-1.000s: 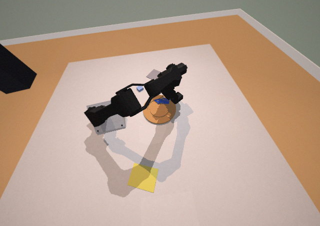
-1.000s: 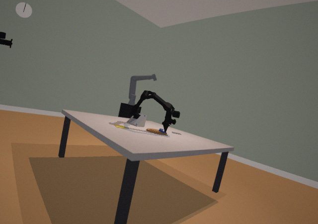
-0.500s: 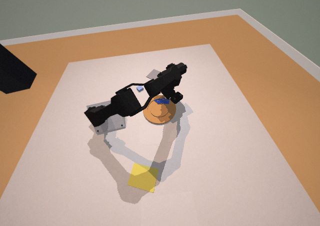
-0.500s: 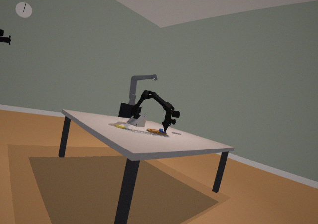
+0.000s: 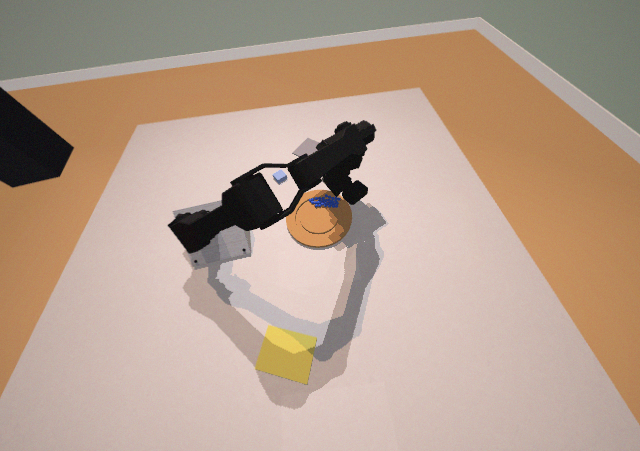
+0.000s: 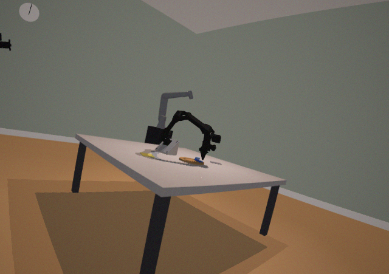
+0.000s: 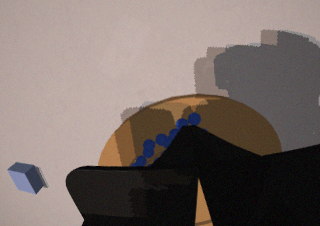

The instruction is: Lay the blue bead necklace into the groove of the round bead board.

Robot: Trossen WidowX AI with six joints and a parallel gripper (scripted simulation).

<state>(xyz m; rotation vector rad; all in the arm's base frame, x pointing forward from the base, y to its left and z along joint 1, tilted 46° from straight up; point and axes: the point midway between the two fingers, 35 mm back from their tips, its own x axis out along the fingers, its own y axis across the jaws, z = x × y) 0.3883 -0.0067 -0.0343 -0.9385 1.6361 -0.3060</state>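
Observation:
The round orange bead board [image 5: 309,238] [image 6: 186,159] [image 7: 240,116] lies flat on the table, with a thin circular line showing in the top view. The blue bead necklace [image 5: 324,201] [image 6: 199,161] [image 7: 149,145] lies bunched on one side of the board, not spread round the groove. My gripper [image 6: 202,158] [image 7: 188,132] points down at the necklace, low over the board. Its fingertips meet and no bead shows clearly between them. Beads show beside and beyond the tips in the wrist view; the fingers hide part of the bunch. In the top view the arm hides the fingertips.
A small light-blue block [image 5: 279,176] [image 7: 26,178] lies on the table near the board. A grey flat square [image 5: 306,147] [image 6: 216,163] lies beyond it, partly behind the arm. A yellow square [image 5: 286,355] [image 6: 146,154] lies on the other side of the board. The arm's grey base [image 5: 235,247] stands nearby.

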